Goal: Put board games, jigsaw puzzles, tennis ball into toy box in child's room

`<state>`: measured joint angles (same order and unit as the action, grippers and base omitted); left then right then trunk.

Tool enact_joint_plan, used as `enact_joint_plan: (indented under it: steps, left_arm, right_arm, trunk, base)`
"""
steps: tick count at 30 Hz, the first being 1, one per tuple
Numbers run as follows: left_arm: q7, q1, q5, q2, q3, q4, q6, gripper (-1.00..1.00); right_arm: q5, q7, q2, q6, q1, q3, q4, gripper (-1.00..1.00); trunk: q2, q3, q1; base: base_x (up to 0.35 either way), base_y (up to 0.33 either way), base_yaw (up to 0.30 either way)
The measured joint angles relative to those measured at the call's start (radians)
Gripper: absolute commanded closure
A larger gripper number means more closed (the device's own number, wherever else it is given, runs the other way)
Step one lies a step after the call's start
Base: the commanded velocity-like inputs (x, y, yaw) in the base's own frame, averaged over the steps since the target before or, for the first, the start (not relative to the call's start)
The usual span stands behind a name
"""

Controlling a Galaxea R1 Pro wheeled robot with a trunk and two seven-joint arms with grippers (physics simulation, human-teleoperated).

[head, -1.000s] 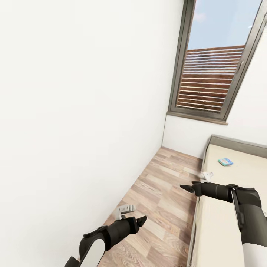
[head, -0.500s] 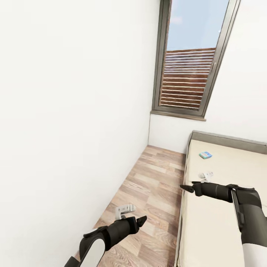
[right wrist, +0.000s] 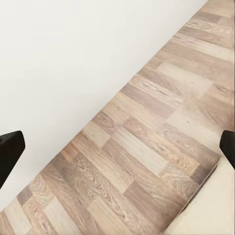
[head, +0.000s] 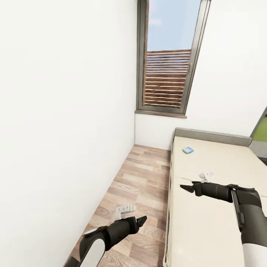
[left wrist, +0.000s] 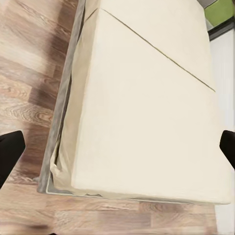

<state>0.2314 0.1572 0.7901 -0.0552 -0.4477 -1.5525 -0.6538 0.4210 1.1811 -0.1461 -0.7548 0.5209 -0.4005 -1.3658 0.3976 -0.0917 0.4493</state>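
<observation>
A small teal-blue board game (head: 187, 150) lies flat on the cream bed (head: 207, 226), near its far end by the grey headboard. My right gripper (head: 185, 188) hangs open over the bed's near-left edge, well short of the game, and its wrist view looks down on wood floor. My left gripper (head: 142, 221) is open and empty above the floor beside the bed; in its wrist view the fingertips (left wrist: 10, 152) stand wide apart over the bed (left wrist: 147, 112). The table, toy box, jigsaw puzzles and tennis ball are out of view.
A white wall (head: 55, 111) runs along the left. A strip of wood-plank floor (head: 137, 185) lies between it and the bed. A tall grey-framed window (head: 167, 74) stands at the far end. A green panel (head: 261, 129) shows at the right edge.
The whole picture has slid left, so the camera has turned right; more of the bed shows. Both arms keep the same pose relative to the camera.
</observation>
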Motion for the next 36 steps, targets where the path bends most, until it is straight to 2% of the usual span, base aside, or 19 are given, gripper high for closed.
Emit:
enact_joint_plan:
  steps: [27,36]
  left_arm:
    - [0.0,0.0,-0.001,0.0,0.001,0.002,0.0,-1.0]
    - [0.001,0.0,-0.001,0.0,0.004,0.006,0.0,-1.0]
  right_arm:
    - [0.0,0.0,0.0,0.0,0.0,-0.003,0.0,-1.0]
    - [-0.001,0.0,0.0,0.0,0.001,-0.005,0.0,-1.0]
  trunk:
    - [0.0,0.0,0.0]
    - [0.0,0.0,0.0]
  base:
    - [0.0,0.0,-0.278]
    - [0.0,0.0,-0.082]
